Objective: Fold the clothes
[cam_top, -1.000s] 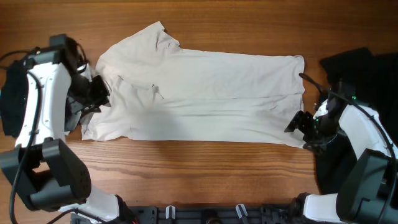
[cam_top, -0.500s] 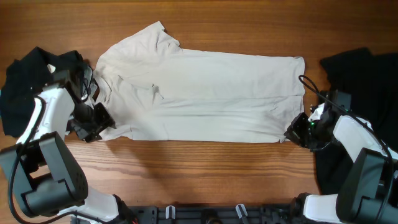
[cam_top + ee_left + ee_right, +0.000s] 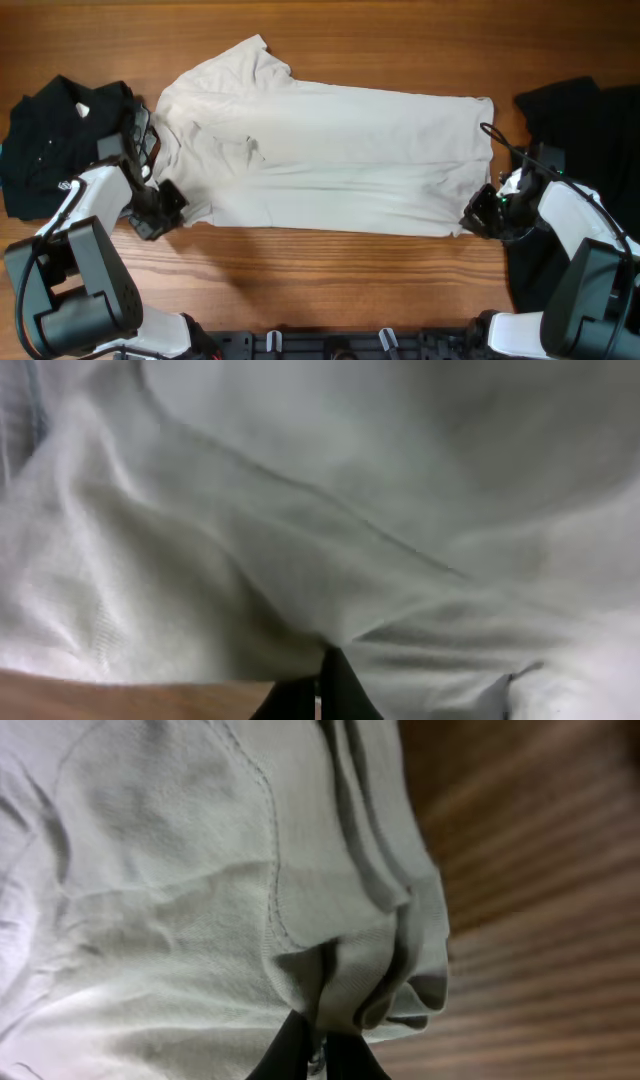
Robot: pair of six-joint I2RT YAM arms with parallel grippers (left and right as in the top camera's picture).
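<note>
Overhead: large cream short-sleeved T-shirt (image 3: 320, 150) spread across the brown wooden table (image 3: 330, 285), lightly wrinkled. Left gripper (image 3: 163, 203) and right gripper (image 3: 478, 213) are each pinched tight on a near-edge corner. Best to lift both together, edge taut, and pull evenly to the near side.

Left wrist: thin cloth (image 3: 300, 510) bunches over the closed fingertips (image 3: 335, 685).

Right wrist: stitched hem (image 3: 330, 950), several layers, clamped.

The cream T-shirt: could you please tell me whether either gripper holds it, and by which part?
Both do: the left gripper pinches the cream T-shirt at its near sleeve-end corner, the right gripper at its near hem corner.
</note>
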